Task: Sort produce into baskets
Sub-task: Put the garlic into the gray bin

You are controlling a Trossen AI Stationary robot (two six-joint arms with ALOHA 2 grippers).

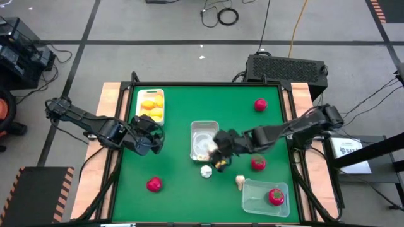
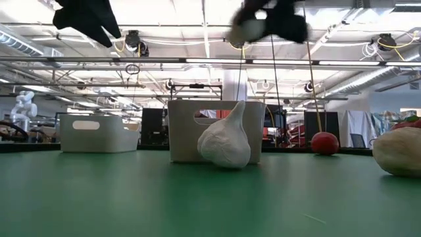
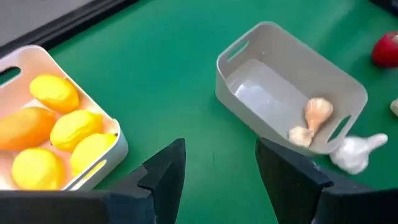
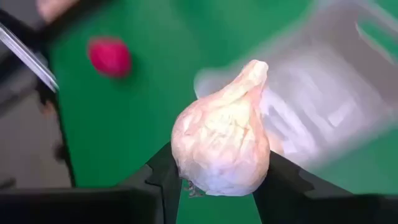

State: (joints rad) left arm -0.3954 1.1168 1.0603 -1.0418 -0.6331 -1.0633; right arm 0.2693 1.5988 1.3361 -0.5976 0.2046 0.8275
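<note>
Near the frame's centre, the right gripper [image 1: 220, 151] held a garlic bulb [image 4: 221, 140] clamped between its jaws — poised beside the middle basket [image 1: 204, 128], likely for release there. At centre-left the left gripper [image 1: 153, 137] waited, jaws apart — beside the lemon basket [image 1: 151, 93].

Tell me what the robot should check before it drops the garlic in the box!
1. Right gripper holds the garlic bulb tight: ok.
2. Middle basket has room; few garlic pieces inside: ok.
3. Gripper is right over the basket: not ok, it sits at the basket's edge.
4. Left gripper is out of the way, open beside the lemon basket: ok.
5. Loose garlic on the table stays clear of the drop: ok.
</note>
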